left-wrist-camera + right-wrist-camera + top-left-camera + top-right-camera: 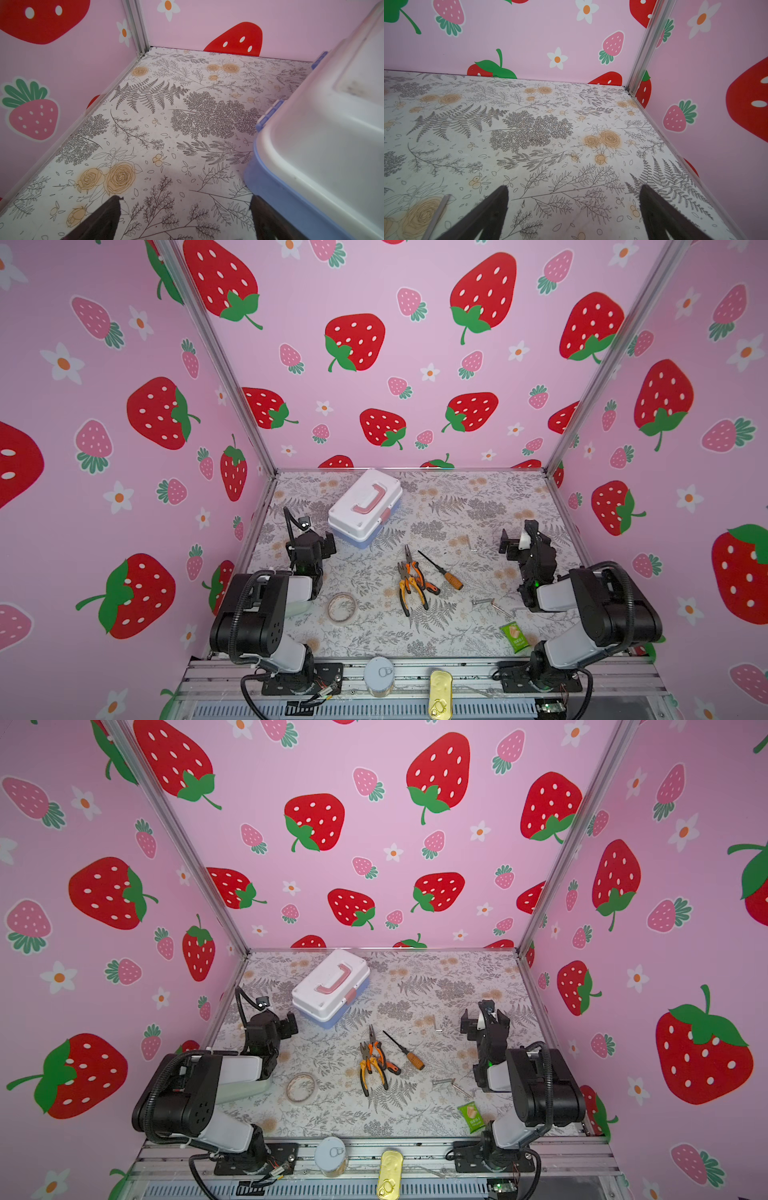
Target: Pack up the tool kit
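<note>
The tool kit case lies shut at the back left, white lid with pink handle over a light blue base. Two orange-handled pliers lie mid-table beside a brown-handled screwdriver. Silver hex keys lie to the right. My left gripper stands open over bare table, one finger beside the case's blue corner. The right gripper is open and empty, with a hex key just beside it.
A tape ring lies front left and a green packet front right. A round grey tin and a gold tin rest on the front rail. A pale green case sits under the left arm. Walls enclose three sides.
</note>
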